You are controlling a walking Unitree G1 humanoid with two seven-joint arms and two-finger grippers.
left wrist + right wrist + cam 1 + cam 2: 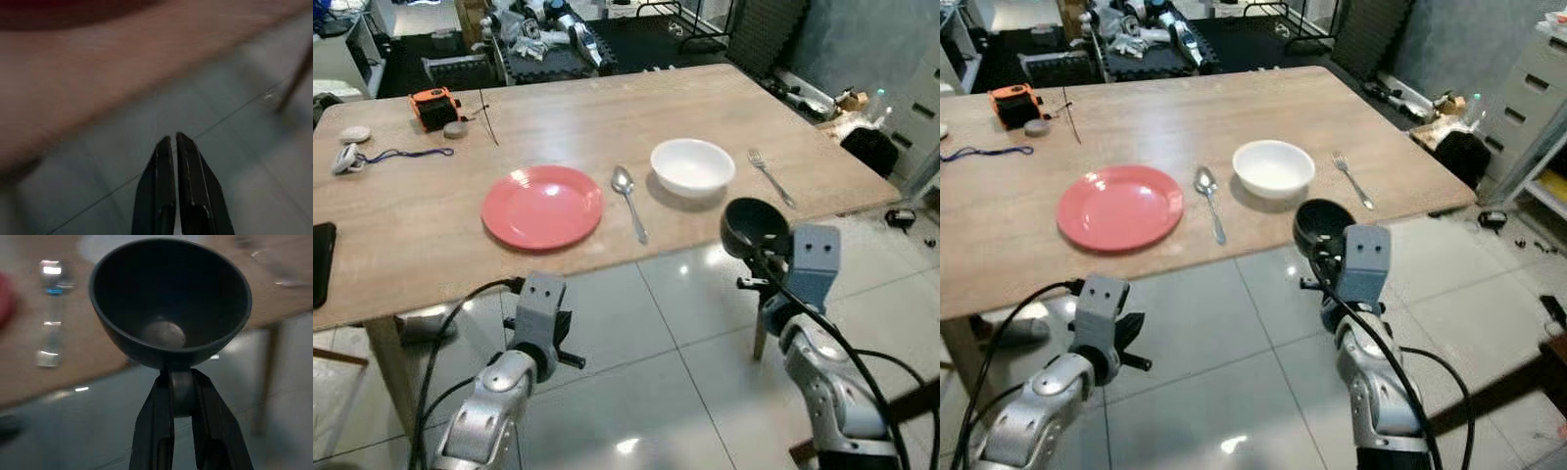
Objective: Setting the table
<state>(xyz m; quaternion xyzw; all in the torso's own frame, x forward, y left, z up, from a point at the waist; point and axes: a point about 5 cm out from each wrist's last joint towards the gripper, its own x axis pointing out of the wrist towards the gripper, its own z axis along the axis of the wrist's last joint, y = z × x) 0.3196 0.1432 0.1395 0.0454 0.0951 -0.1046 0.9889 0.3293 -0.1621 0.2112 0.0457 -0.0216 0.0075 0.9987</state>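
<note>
The right tool grips a small black bowl by the handle on its near side, both black fingers pinched on it, and holds it in the air just off the near edge of the wooden worktop, at about 5 o'clock from the white bowl. The black bowl tilts with its open mouth turned toward the camera on the wrist, a pale spot visible at its bottom. On the worktop a pink plate lies flat near the front edge; a spoon lies just beside it at 3 o'clock, bowl end pointing to 12 o'clock, and the white bowl stands at 2 o'clock from the spoon, close to it but apart. A fork lies at 3 o'clock of the white bowl, tines toward the far side. The left tool hangs low over the tiled floor in front of the worktop, at 6 o'clock from the plate, its two fingers pressed narrowly together with nothing between them. At the far left corner, around 10 o'clock from the plate, sits an orange and black device, and a blue cord lies nearby
</note>
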